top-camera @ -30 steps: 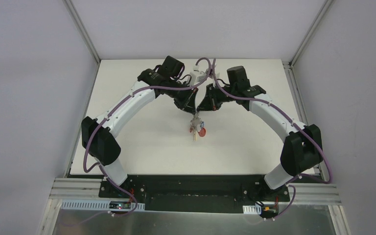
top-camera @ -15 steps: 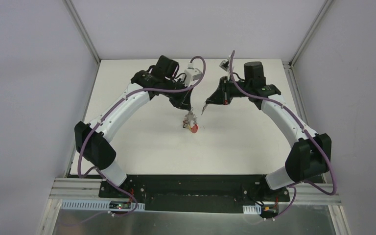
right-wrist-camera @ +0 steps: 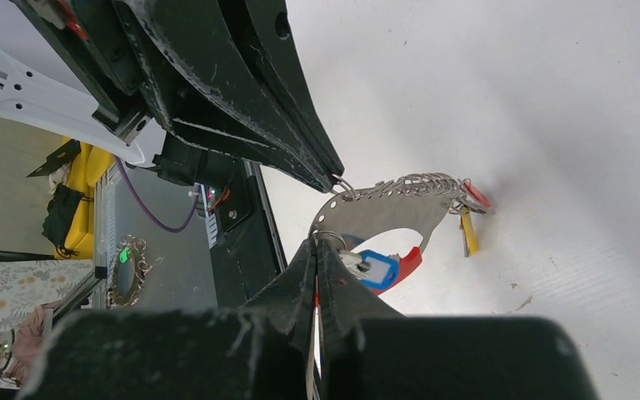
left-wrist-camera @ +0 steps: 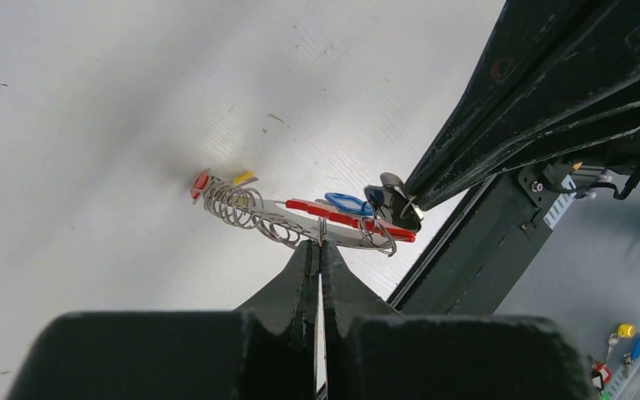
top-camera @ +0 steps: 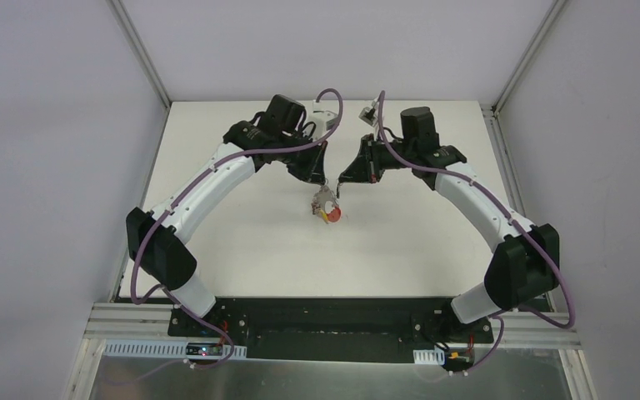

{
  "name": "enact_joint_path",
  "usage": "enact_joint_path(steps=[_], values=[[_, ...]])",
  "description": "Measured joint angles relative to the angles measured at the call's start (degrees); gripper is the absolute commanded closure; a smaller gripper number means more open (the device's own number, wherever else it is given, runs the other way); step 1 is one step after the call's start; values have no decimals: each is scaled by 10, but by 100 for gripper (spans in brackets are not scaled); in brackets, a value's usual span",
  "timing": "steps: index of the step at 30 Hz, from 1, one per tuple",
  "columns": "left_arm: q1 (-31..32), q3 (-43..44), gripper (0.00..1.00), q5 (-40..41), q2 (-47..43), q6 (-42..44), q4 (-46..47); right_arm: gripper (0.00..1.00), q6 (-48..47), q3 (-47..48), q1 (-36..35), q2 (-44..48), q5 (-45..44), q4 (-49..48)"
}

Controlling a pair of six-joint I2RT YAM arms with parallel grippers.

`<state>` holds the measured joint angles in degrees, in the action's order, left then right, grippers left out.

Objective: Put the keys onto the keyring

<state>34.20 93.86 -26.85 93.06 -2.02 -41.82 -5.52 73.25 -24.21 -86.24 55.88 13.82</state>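
Note:
The keyring [top-camera: 327, 210] is a grey metal plate with a red arc, held above the white table. In the left wrist view the keyring [left-wrist-camera: 333, 229] carries a wire coil and red [left-wrist-camera: 200, 183] and yellow [left-wrist-camera: 244, 177] key heads at its far end, and blue [left-wrist-camera: 346, 202] and black [left-wrist-camera: 379, 198] keys hang from my right gripper near the red arc. My left gripper [left-wrist-camera: 322, 243] is shut on a small ring through the plate. My right gripper [right-wrist-camera: 317, 242] is shut on a separate small ring beside the plate, where the blue key [right-wrist-camera: 379, 268] hangs. Both grippers [top-camera: 323, 185] [top-camera: 339, 190] meet at the keyring.
The white table [top-camera: 242, 242] is bounded by metal frame rails and grey walls at the left, right and back. The black base strip [top-camera: 333, 317] runs along the near edge. The two arms arch inward from their bases.
One second ago both grippers were at the keyring. Half a second ago the right gripper had drawn away to the right. Now it is back against the keyring, which has shifted slightly left.

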Motion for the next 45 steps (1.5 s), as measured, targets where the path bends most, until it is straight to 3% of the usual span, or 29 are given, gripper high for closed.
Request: enact_joint_path(steps=[14, 45], values=[[0, -37, 100, -30, -2, -48, 42, 100, 16, 0, -15, -18, -15, -17], [0, -55, 100, -48, -6, -60, 57, 100, 19, -9, -21, -26, -40, -27]])
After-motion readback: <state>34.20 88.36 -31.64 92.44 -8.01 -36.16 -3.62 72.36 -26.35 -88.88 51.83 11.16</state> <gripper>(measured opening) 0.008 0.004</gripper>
